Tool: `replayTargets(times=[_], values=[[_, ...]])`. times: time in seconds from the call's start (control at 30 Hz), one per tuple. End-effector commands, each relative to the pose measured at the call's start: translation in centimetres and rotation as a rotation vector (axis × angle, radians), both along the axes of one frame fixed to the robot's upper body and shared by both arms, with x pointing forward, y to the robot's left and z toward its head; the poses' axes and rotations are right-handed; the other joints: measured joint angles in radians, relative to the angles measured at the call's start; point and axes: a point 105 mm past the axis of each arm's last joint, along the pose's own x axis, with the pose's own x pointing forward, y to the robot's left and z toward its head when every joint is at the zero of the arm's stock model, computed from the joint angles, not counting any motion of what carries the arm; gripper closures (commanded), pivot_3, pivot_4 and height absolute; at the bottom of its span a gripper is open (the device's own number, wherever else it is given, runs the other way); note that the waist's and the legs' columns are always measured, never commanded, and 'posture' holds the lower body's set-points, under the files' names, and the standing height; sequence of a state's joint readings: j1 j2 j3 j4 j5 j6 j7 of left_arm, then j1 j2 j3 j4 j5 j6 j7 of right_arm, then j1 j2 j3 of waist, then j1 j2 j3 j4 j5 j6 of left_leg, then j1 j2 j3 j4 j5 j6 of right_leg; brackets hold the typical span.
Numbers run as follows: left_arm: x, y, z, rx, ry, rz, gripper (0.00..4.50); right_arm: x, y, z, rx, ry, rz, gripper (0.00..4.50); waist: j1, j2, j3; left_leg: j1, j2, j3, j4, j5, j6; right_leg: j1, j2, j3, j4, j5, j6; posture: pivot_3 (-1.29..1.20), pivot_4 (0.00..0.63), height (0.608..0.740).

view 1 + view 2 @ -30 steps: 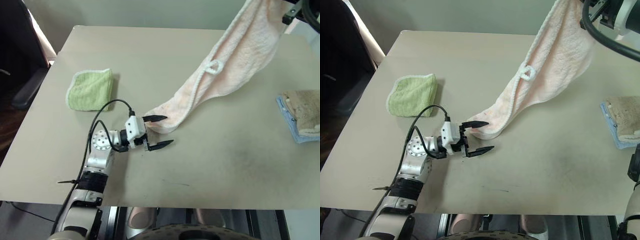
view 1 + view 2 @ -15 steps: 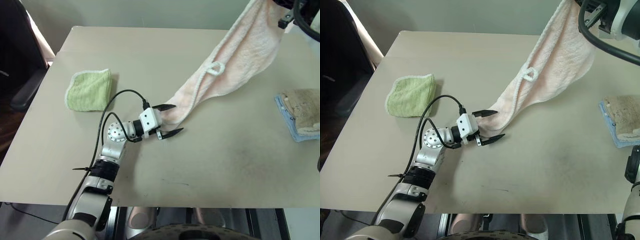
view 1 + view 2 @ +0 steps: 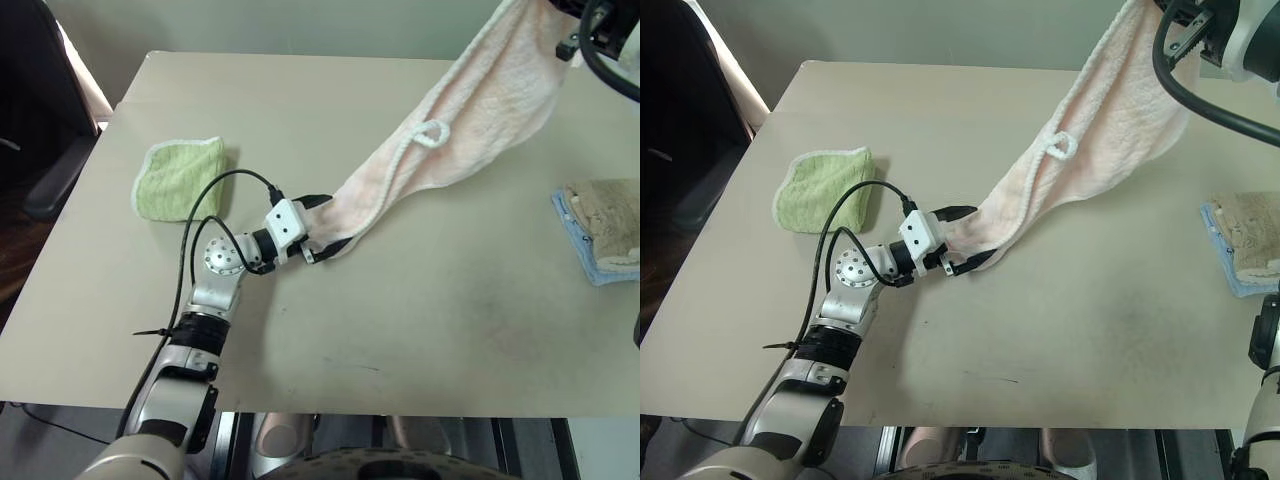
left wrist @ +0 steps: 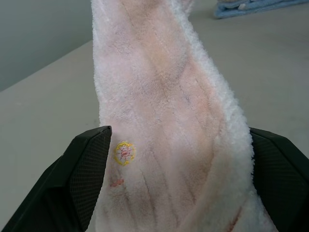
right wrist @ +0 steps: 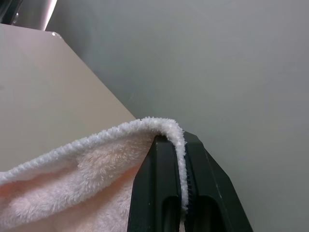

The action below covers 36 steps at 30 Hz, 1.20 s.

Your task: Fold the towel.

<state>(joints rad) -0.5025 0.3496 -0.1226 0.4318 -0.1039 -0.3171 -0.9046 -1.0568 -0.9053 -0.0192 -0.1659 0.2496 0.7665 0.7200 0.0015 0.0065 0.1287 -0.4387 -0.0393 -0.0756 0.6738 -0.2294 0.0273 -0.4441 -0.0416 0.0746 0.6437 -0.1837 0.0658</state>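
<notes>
Beige and flat, the counter (image 3: 300, 110) sits in front of a plain gray-green wall. On it, over on my left, lies a small green cloth (image 3: 181, 178), folded up. Over on my right, near the edge, there is a beige cloth (image 3: 610, 222) lying on top of a blue cloth (image 3: 582, 248).

The towel (image 3: 470, 110) is long, pink and fluffy, with a white edge. It hangs in a slant across the counter. Its top end is high up on my right side, and its low end comes down to the middle of the counter. A small white loop (image 3: 430, 133) sticks out on its edge about halfway down. Near the low end I can see a tiny yellow mark (image 4: 124, 152) on the pink cloth.

My right tool (image 5: 179, 193) is up in the air and pinched tight on the top edge of the towel. The white edge sits squeezed between its two black fingers (image 5: 159, 193).

My left tool (image 3: 967, 238) is low, just over the counter, and spread wide. The low end of the towel lies between its two black fingers (image 4: 84, 169), one on each side. The fingers are not squeezing it.
</notes>
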Motion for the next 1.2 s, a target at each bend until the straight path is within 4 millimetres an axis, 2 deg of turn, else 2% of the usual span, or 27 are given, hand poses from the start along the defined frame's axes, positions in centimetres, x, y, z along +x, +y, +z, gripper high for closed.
replayTargets(times=[0.03,0.13,0.23,0.33,0.4,0.47,0.73,0.87,0.97,1.03,1.2], values=[[-0.1,-0.2,1.7,-0.047,-0.05,-0.013,0.0,-0.7,-0.1,1.3,-0.006,-0.064,-0.003,4.47,0.0,0.0,0.0,0.0,0.0,0.0,0.0,0.0,0.0,0.0,0.0,0.0,0.0,0.0,0.0,0.0,0.15,0.728],[0.2,-0.1,2.1,-0.072,-0.055,-0.002,0.0,-0.7,-0.1,1.3,-0.006,-0.063,-0.002,4.47,0.0,0.0,0.0,0.0,0.0,0.0,0.0,0.0,0.0,0.0,0.0,0.0,0.0,0.0,0.0,0.0,0.15,0.728],[0.5,0.3,1.9,-0.046,-0.079,0.017,0.59,-0.7,-0.1,1.1,-0.007,-0.06,-0.005,4.5,0.0,0.0,0.0,0.0,0.0,0.0,0.0,0.0,0.0,0.0,0.0,0.0,0.0,0.0,0.0,0.0,0.15,0.728],[0.7,0.4,2.0,-0.044,-0.093,0.03,0.59,-0.7,-0.2,1.0,-0.008,-0.058,-0.006,4.5,0.0,0.0,0.0,0.0,0.0,0.0,0.001,0.0,0.0,0.0,0.0,0.0,0.0,0.0,0.0,0.0,0.15,0.728],[0.7,0.4,1.9,-0.04,-0.096,0.024,0.9,-0.7,-0.1,1.1,-0.008,-0.06,-0.005,4.5,0.0,0.0,0.0,0.0,0.0,0.0,0.001,0.0,0.0,0.0,0.0,0.0,0.0,0.0,0.001,0.0,0.15,0.728],[0.7,0.5,1.8,-0.028,-0.096,0.021,1.47,-0.8,0.1,1.0,-0.011,-0.06,-0.004,4.5,0.0,0.0,0.0,0.0,0.0,0.0,0.001,0.0,-0.001,0.0,0.0,0.0,0.0,0.0,0.001,0.0,0.15,0.728],[0.6,1.1,1.0,0.015,-0.066,-0.002,4.4,-0.5,0.1,0.7,-0.054,-0.074,-0.022,4.5,0.0,0.0,0.0,0.0,0.0,0.0,0.001,0.002,-0.003,0.0,0.0,0.0,0.0,0.0,0.001,0.0,0.15,0.728],[0.6,1.3,1.0,0.007,-0.038,-0.012,4.46,-0.6,0.1,1.0,-0.058,-0.081,-0.025,4.5,0.0,0.0,0.0,-0.001,0.0,0.0,0.001,0.002,-0.003,0.0,0.0,0.0,0.0,0.0,0.0,0.0,0.15,0.728],[1.2,1.6,1.8,-0.042,-0.037,0.019,4.46,-0.6,0.0,1.0,-0.059,-0.084,-0.035,4.5,0.0,0.0,0.0,-0.001,0.0,0.0,0.001,0.002,-0.003,0.0,0.0,0.0,0.0,0.0,0.001,0.0,0.15,0.728],[2.5,2.6,3.6,-0.133,-0.055,0.099,4.46,-0.5,-0.5,1.0,-0.059,-0.085,-0.053,4.5,0.0,0.0,0.0,-0.001,0.0,0.0,0.001,0.002,-0.003,0.0,0.0,0.0,0.0,0.0,0.001,0.0,0.15,0.728],[6.4,6.7,9.0,-0.28,-0.181,0.341,4.46,0.3,-2.6,1.0,-0.059,-0.078,-0.122,4.5,0.004,0.0,0.0,-0.002,0.0,0.0,0.002,0.002,-0.003,-0.001,0.0,-0.001,0.0,0.003,0.0,0.0,0.15,0.728]])
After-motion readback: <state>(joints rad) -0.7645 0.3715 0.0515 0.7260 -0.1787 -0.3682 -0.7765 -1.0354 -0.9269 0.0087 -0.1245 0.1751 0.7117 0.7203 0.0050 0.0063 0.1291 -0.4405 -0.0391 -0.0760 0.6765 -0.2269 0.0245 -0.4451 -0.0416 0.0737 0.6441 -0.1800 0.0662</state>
